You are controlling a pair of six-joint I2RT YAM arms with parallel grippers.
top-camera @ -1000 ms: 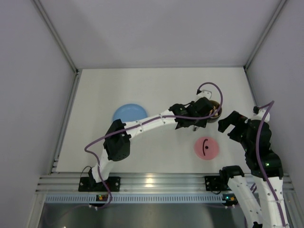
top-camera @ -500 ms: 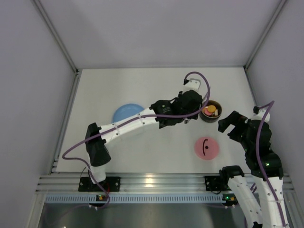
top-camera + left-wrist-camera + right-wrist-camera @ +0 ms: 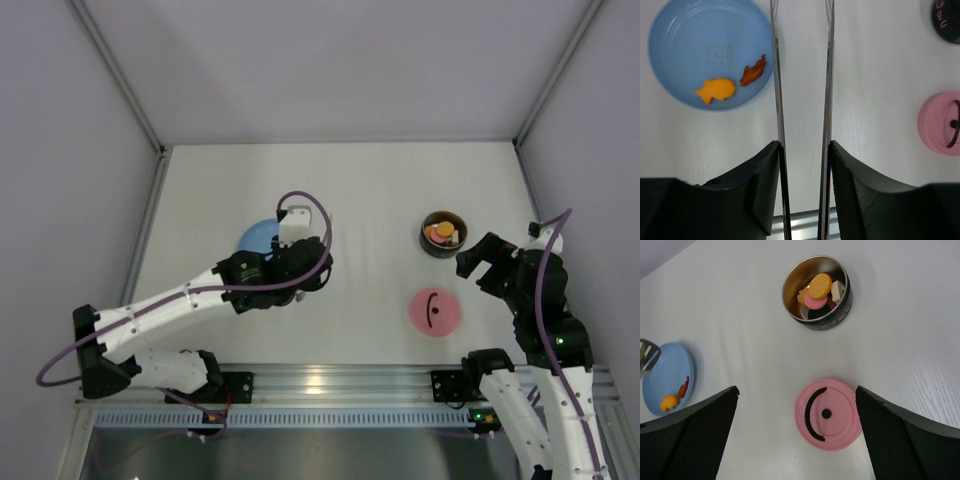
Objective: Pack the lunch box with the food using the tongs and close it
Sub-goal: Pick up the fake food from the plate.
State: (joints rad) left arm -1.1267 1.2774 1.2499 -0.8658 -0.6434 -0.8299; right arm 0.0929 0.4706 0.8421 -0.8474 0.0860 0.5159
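Observation:
My left gripper (image 3: pixel 803 145) is shut on the tongs (image 3: pixel 776 75), whose two slim silver arms stand apart with nothing between them. Their tips reach past the right rim of the light-blue plate (image 3: pixel 690 30). On the plate lie an orange food piece (image 3: pixel 716 90) and a dark reddish one (image 3: pixel 753 71). The steel lunch box (image 3: pixel 816 292) stands uncovered at the right, with an orange biscuit (image 3: pixel 819 286), a pink piece and a pale piece inside. Its pink lid (image 3: pixel 828 414) lies flat in front of it. My right gripper (image 3: pixel 796 389) hovers open to the right of the lid.
In the top view the left gripper (image 3: pixel 300 262) sits by the plate (image 3: pixel 258 238), and the right gripper (image 3: pixel 480 258) lies to the right of the lunch box (image 3: pixel 443 234) and the lid (image 3: pixel 434 312). White walls enclose the table on three sides.
My left arm has swung left with the tongs, from over the lunch box to the plate's right rim. The lunch box now shows uncovered. The right arm has stayed in place.

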